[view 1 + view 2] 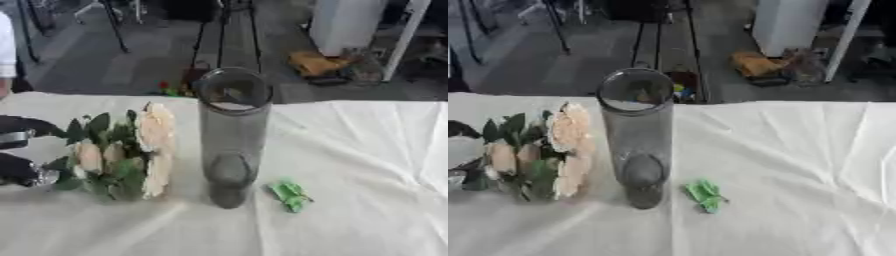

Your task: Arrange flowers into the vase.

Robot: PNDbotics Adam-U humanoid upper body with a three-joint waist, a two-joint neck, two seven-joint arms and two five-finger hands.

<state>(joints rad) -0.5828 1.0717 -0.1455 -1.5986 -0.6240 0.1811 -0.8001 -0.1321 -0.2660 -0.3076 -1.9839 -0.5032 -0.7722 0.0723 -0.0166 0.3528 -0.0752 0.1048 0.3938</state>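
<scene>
White cloth covers the table (pixel 367 150). Nearest lies a green scrap (pixel 290 195). The vase (pixel 232 135) stands upright at centre and is judged empty. The flowers (pixel 122 155) lie just left of it; left hand (pixel 22 160) fingers are open at the stems. Insertion remains.

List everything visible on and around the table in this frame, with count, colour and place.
vase: one, clear grey glass, upright at table centre, nothing in it.
flower bunch: one, cream blooms with green leaves, left of the vase.
green scrap: one, on the cloth right of the vase base.
tablecloth: one, white, covering the table.
left robot hand: black and silver, at the left edge, against the flower bunch.
right robot hand: not in view.
</scene>
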